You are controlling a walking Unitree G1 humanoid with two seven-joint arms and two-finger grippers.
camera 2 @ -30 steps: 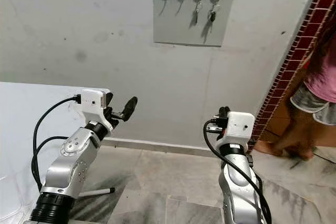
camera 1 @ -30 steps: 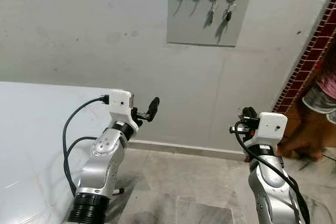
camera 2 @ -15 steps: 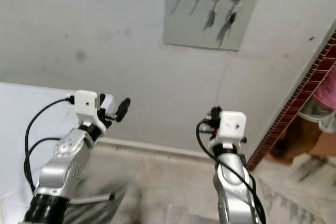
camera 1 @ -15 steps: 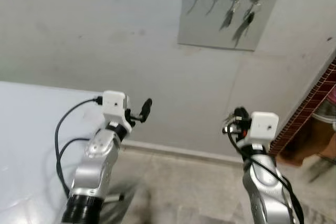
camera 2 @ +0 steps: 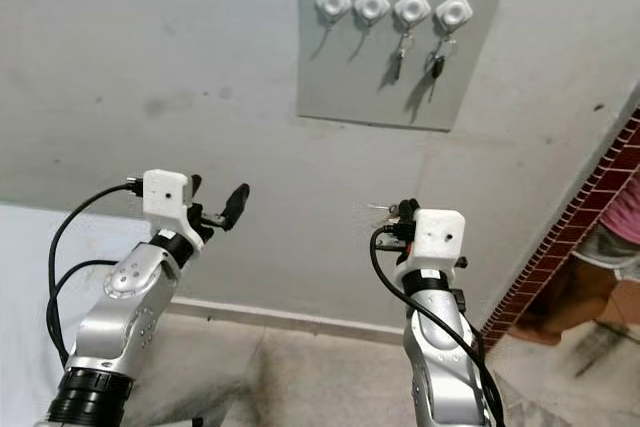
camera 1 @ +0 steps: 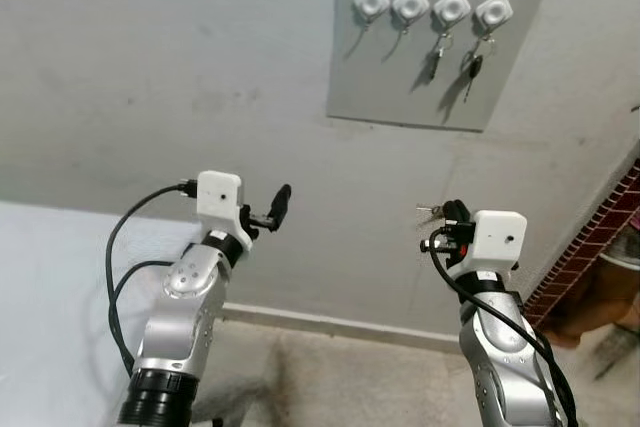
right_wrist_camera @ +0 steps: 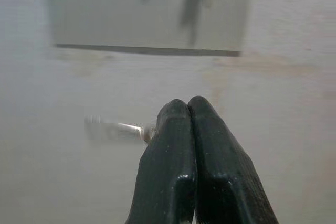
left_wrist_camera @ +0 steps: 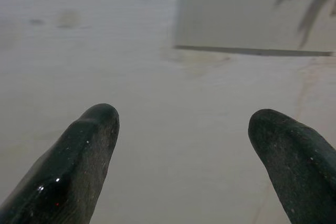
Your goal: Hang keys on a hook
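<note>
Wall panel [camera 1: 440, 47], 1, bearing 4 white hooks [camera 1: 371, 0]; 2 hooks carry hanging keys [camera 1: 432, 57], 2 are bare. Grippers, 2: left gripper [camera 1: 281, 205], right gripper [camera 1: 447, 215]. Silver key [right_wrist_camera: 113, 128], 1.

A grey plastered wall [camera 1: 180, 67] is seen ahead, marked by faint stains. A pale skirting strip [camera 1: 330, 324] is set along its foot, above a mottled stone floor [camera 1: 330, 387]. A white surface [camera 1: 50, 297] is found at the left. A red brick edge [camera 1: 590, 247] is seen at the right, with a person's leg [camera 2: 570, 302] beside it.

Soft even daylight, blurred wrist backgrounds
</note>
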